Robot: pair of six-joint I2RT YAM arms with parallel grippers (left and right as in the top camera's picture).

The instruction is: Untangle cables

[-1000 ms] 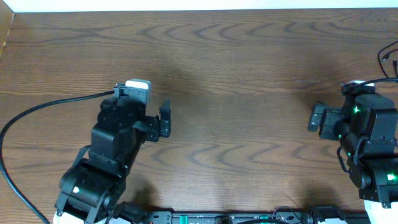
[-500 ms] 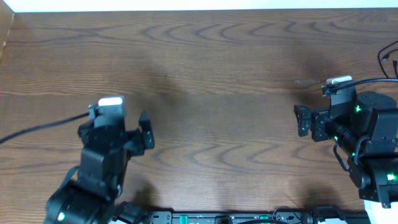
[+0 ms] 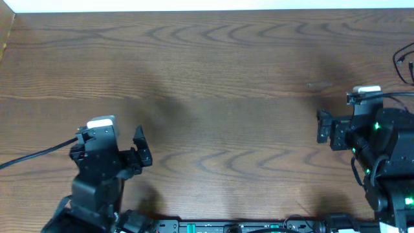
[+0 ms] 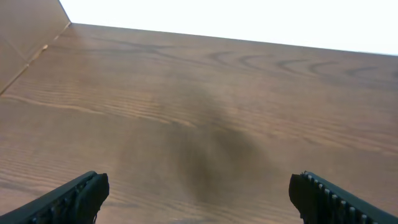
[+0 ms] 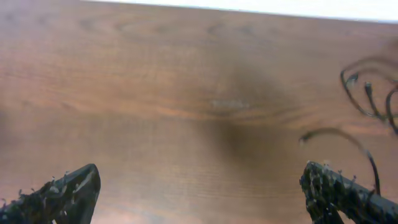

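Two wide-spread: left end effector (image 4: 198, 191) | right end effector (image 5: 199, 190) | one black cable tangle (image 5: 336, 130)

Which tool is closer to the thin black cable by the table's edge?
Right. The right tool sits just short of the black cable at the table's right edge; the left tool is far across the table, on the other side.

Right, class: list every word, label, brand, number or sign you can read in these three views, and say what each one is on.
No text can be read in any view.
Wooden table: no print or labels.
Left arm's white cap: looks blank at this size.
Right arm's white cap: looks blank too.
Thin black cable: blurred, no legible markings.
Green lights: lights only, no sign.
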